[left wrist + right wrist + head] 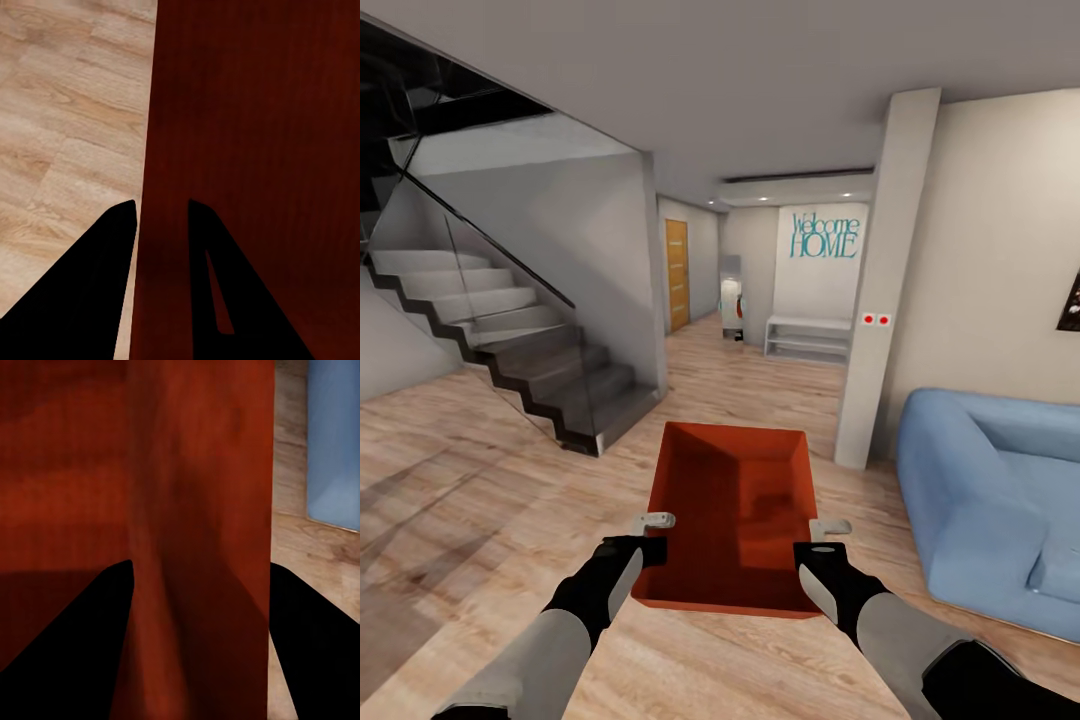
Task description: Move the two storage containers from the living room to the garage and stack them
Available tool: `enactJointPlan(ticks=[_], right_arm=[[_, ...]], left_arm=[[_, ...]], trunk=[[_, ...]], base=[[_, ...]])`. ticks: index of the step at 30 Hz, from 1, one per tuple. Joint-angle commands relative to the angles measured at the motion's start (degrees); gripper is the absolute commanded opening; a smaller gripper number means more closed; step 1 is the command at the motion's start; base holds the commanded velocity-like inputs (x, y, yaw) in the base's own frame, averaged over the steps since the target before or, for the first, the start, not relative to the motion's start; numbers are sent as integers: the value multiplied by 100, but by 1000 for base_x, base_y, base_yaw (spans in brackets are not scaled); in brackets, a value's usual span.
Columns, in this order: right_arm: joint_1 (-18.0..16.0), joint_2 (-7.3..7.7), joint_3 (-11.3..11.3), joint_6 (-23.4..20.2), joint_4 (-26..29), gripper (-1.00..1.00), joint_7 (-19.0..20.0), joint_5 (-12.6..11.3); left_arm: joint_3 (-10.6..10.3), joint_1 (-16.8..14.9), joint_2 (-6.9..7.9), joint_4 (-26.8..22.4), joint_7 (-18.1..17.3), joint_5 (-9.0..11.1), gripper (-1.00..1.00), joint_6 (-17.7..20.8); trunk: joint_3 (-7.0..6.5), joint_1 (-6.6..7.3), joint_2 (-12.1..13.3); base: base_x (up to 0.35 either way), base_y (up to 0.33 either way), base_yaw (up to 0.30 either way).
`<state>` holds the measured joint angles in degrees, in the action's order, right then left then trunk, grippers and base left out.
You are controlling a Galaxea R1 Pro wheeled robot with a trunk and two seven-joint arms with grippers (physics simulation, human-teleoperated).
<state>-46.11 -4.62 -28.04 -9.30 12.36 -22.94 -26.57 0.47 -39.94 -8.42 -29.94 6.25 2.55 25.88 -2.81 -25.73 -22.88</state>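
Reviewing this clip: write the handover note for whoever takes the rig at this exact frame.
Left gripper: shut on the left wall of the storage container.
Right gripper: shut on its right wall.
The container is held up between both arms over the wood plank floor in the living room, blue sofa to the right, staircase to the left, hallway ahead.
Done: one container lifted.
Left: carry it to the garage, set it down, fetch the second container and stack it.

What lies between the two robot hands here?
In the head view, the orange-red open-topped box spans the gap between the left hand and right hand, each gripping a side wall.
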Motion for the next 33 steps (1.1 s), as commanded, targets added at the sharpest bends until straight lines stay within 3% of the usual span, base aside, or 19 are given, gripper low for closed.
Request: enactJointPlan(ticks=[1, 33], right_arm=[[-3, -73, 15, -55, 109, -100, -51, 126], [3, -63, 0, -51, 29, -100, -15, 144]], left_arm=[[5, 3, -10, 3, 51, -35, -100, 33], [12, 3, -11, 23, 51, -27, -100, 31]], trunk=[[2, -5, -4], [2, -5, -4]], base=[[322, 0, 0], [322, 0, 0]])
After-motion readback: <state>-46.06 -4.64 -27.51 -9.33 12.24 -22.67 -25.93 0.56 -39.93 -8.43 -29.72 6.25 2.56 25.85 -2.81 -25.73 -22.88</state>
